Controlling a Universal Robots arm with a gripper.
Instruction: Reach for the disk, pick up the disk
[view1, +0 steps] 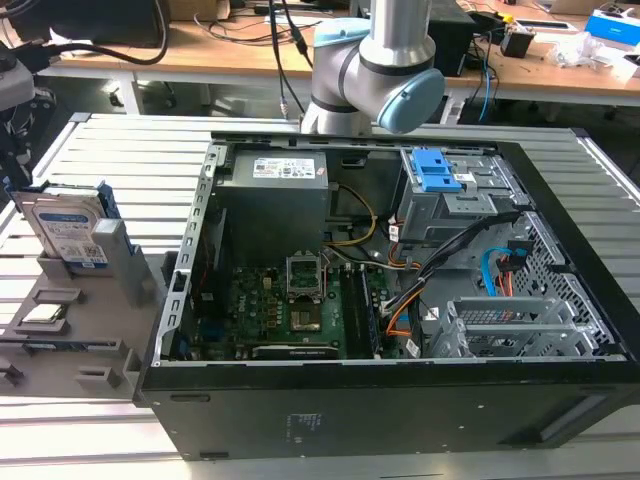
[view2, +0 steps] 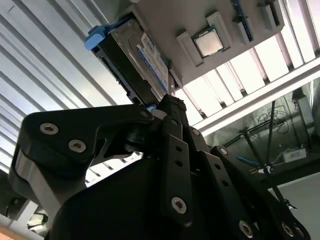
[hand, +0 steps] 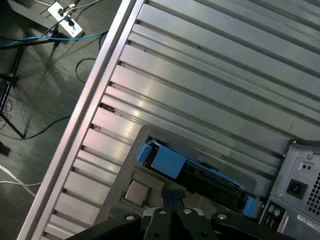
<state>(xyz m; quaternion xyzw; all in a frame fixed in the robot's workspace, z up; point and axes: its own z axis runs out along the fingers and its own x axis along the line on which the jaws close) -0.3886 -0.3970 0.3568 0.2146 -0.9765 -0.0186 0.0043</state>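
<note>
disk (view1: 68, 228): at the exterior view's far left, outside the case, standing on edge in a slot of the holder; its label faces the camera and a blue bracket runs round it. In the first wrist view it shows edge-on (view2: 135, 52) (hand: 190, 172).
holder (view1: 100, 345): grey plastic, lying on the bench beside the case.
chip (view1: 45, 315): small and square, flat in a recess of the holder, just in front of the disk.
bench (view1: 120, 150): ribbed aluminium slats under the holder and case.
case (view1: 400, 420): open black computer tower on its side, with the board and cables exposed.
arm (view1: 385, 60): grey and pale blue joints behind the case, at the top of the exterior view.
latch (view1: 435, 170): blue, on the drive bay inside the case, toward the exterior view's right.
gripper (view2: 169, 102) (hand: 172, 197): black linkage close to the disk, with nothing in its hold.
jaws: shut; cannot tell whether they touch the disk.
</note>
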